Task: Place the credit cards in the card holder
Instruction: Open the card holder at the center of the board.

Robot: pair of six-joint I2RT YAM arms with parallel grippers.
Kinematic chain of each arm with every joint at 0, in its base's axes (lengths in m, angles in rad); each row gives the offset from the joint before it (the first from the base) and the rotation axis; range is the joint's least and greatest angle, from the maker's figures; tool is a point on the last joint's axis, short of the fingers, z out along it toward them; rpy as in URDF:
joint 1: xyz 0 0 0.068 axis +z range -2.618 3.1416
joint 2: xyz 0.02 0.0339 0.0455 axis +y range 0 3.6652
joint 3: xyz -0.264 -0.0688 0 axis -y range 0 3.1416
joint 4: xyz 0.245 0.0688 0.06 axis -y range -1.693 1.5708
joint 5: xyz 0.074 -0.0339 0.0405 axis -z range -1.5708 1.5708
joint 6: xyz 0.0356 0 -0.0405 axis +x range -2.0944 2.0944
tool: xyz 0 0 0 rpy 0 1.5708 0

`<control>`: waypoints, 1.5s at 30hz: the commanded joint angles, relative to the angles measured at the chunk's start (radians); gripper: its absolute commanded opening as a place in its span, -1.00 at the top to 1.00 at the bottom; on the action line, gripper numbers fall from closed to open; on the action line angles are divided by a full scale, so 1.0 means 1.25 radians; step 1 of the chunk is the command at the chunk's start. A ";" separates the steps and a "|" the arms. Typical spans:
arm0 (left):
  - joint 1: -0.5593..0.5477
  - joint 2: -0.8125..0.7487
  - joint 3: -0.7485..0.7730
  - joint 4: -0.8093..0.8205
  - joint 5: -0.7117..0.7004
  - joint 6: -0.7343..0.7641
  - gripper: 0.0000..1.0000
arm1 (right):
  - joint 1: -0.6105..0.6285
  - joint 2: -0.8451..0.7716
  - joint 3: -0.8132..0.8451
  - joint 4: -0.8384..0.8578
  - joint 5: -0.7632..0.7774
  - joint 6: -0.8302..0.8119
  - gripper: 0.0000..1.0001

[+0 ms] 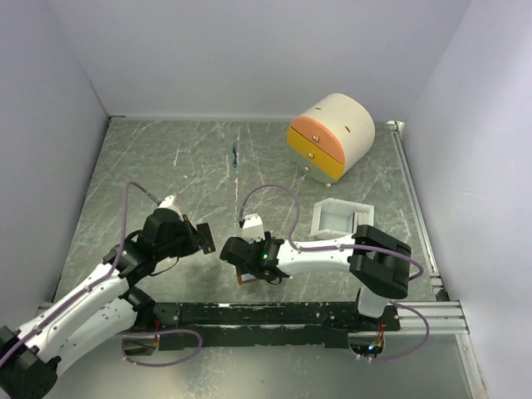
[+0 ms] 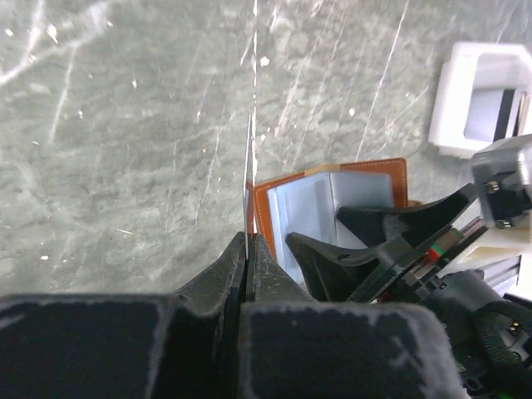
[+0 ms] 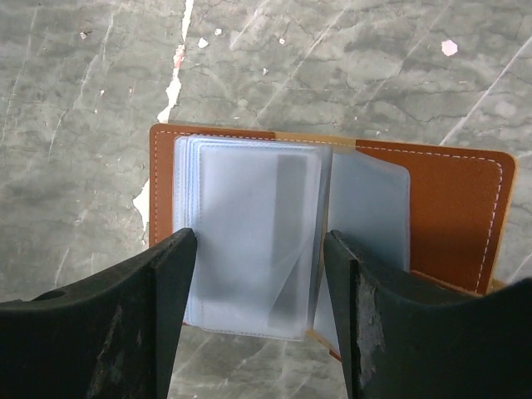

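The card holder (image 3: 449, 208) lies open on the table, brown leather with clear pale sleeves fanned out. Inside its top sleeve rests what looks like a pale card with a dark stripe (image 3: 287, 216). My right gripper (image 3: 259, 241) hovers just above those sleeves, open, one finger on each side of the stack. In the left wrist view a thin credit card (image 2: 249, 166) stands edge-on, with my left gripper (image 2: 249, 239) shut on it just left of the card holder (image 2: 374, 170). From above, the left gripper (image 1: 206, 241) and the right gripper (image 1: 229, 249) sit close together, only the right one over the card holder (image 1: 247, 280).
A white rectangular tray (image 1: 341, 218) stands behind the right arm, with dark flat items in it in the left wrist view (image 2: 482, 100). A cream-and-orange drawer box (image 1: 332, 137) sits at the back right. A small blue object (image 1: 237, 155) lies far back.
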 commanded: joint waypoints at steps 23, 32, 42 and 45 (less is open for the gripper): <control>0.006 -0.040 0.024 -0.061 -0.070 0.007 0.87 | 0.007 0.041 0.006 -0.015 -0.004 -0.024 -0.40; 0.006 -0.034 0.018 -0.048 -0.054 0.007 0.86 | 0.006 0.043 -0.007 -0.006 -0.013 -0.016 -0.20; 0.006 0.022 -0.007 0.034 0.068 0.035 0.86 | -0.026 -0.084 -0.161 0.209 -0.113 0.020 0.03; 0.006 0.050 -0.018 0.073 0.124 0.041 0.86 | -0.045 -0.107 -0.198 0.272 -0.159 0.025 0.03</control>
